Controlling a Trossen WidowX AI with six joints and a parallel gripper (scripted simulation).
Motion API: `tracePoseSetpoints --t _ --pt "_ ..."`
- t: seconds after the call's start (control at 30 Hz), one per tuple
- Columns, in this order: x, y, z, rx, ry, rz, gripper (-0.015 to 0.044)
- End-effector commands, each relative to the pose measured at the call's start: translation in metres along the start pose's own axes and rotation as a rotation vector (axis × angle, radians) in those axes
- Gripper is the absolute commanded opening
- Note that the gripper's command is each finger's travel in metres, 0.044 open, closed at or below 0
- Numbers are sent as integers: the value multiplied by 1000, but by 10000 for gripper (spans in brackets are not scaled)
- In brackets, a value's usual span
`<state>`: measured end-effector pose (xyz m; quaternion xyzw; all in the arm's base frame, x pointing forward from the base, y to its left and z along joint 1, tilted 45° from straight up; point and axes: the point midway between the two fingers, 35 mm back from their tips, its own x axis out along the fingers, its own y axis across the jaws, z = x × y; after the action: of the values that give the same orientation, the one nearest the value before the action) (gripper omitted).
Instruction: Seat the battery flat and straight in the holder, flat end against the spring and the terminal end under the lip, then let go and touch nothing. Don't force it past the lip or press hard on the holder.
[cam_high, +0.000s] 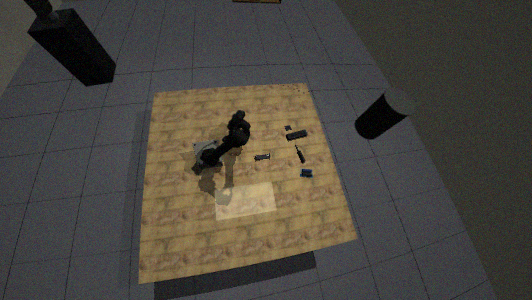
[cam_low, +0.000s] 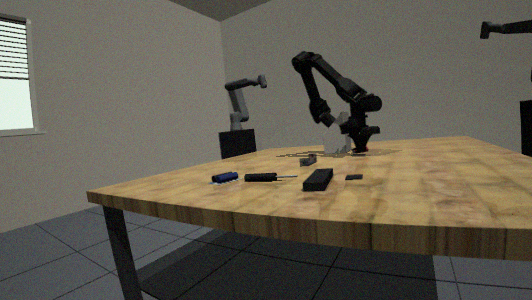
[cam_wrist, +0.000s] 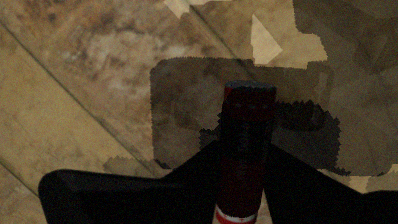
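In the exterior view, the tool (cam_high: 241, 116) (cam_low: 360, 144) (cam_wrist: 241, 150) points down at the far side of the worktop (cam_high: 185, 245) (cam_low: 430, 200), right of the arm's pale base (cam_low: 336, 141). Tool state: closed on the battery (cam_low: 366, 148) (cam_wrist: 243, 170), one finger against each side. The red-and-black battery lies lengthwise between the fingers in the wrist view. Contact between battery and worktop cannot be determined.

The battery is outside the holder (cam_high: 262, 157) (cam_low: 306, 160), which sits left of the tool and nearer. Seating is incomplete. Nearer than the holder, from left to right, are: a blue cylindrical part (cam_high: 306, 173) (cam_low: 225, 177), a screwdriver (cam_high: 300, 154) (cam_low: 261, 177), a black block (cam_high: 297, 135) (cam_low: 318, 180) and a small dark flat piece (cam_high: 288, 128) (cam_low: 354, 177).
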<state>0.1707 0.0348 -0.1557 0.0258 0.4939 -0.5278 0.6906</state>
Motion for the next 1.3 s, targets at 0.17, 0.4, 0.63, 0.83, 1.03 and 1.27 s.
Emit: tracePoseSetpoints --t 0.17,0.4,0.63,0.83,1.03,1.27 --pt "-39 4 0 8 4 23 67" --pt "-47 18 31 -109 20 38 67" --pt "-57 32 81 -300 20 53 67" --pt "-62 34 113 -409 47 70 67" --pt "-65 30 162 -561 34 79 67" --pt "-66 13 222 -735 20 82 67"
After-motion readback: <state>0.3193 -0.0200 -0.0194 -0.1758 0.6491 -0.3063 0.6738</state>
